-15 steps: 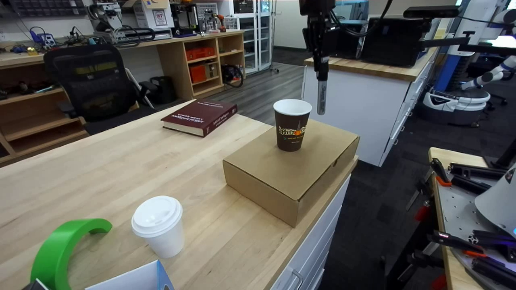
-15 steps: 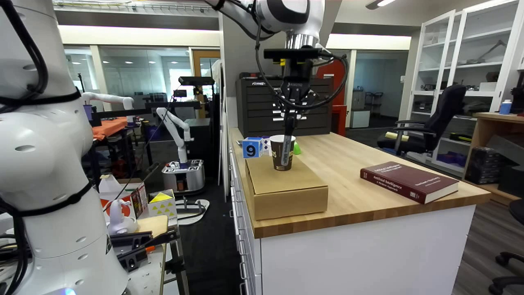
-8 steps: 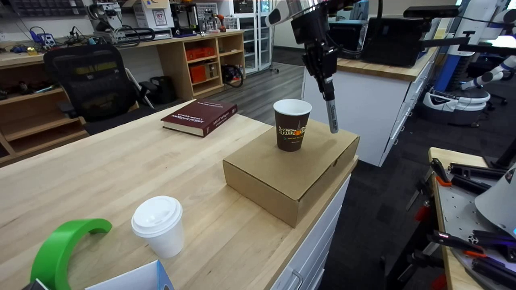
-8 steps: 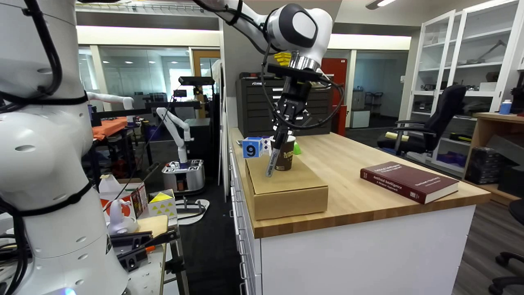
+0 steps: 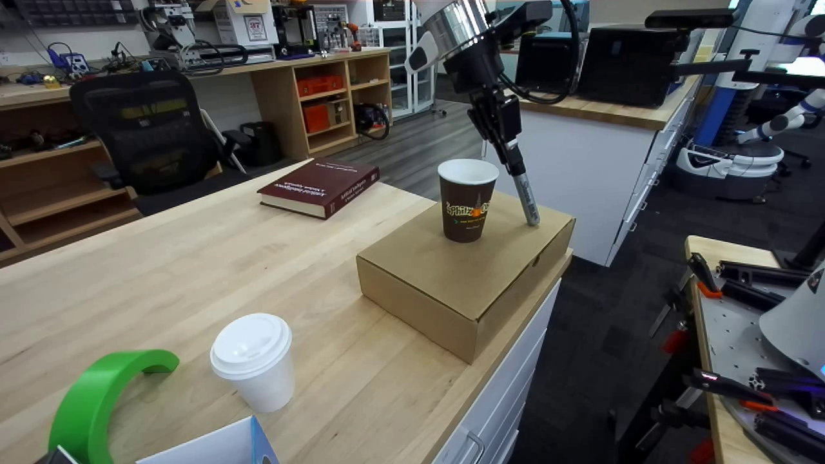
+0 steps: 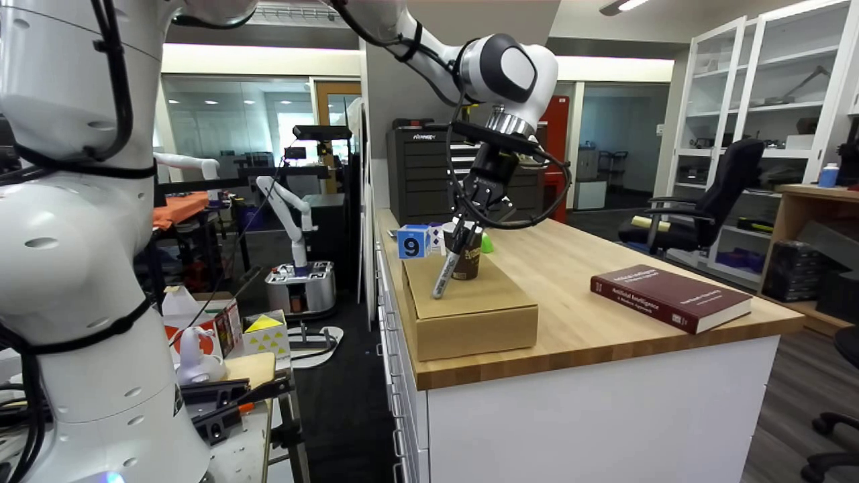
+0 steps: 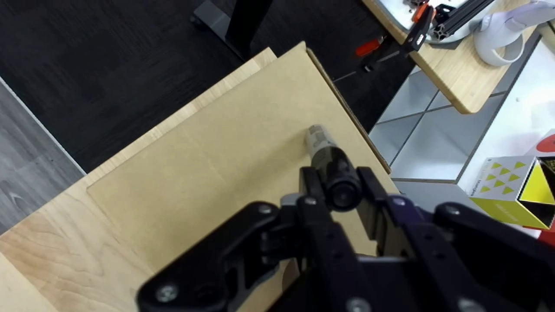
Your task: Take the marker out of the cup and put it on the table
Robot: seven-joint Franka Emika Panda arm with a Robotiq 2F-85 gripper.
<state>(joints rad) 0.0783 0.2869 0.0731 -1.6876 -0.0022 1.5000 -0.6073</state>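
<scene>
The marker, with a grey body and dark cap end, is held tilted in my gripper. It shows in both exterior views (image 5: 527,201) (image 6: 445,275) and in the wrist view (image 7: 320,138). My gripper (image 5: 515,165) is shut on its dark end; it also shows in the wrist view (image 7: 336,180). The marker's lower end is at or just above the cardboard box top; I cannot tell whether it touches. The brown cup (image 5: 465,209) stands upright on the box beside the marker, apart in an exterior view and partly hidden in an exterior view (image 6: 469,263). The pale wooden table (image 5: 309,277) lies under the box.
The flat cardboard box (image 5: 438,270) sits at the table's edge, raising the cup. A dark red book (image 5: 322,187), a white lidded cup (image 5: 254,361), a green arch (image 5: 97,393) and a blue-sided block (image 6: 413,241) are on the table. Dark floor lies past the edge.
My gripper has tilted and come down with the marker. The marker hung nearly upright and higher a second ago; its lower end is now close to the box top. The cup and box have not moved.
</scene>
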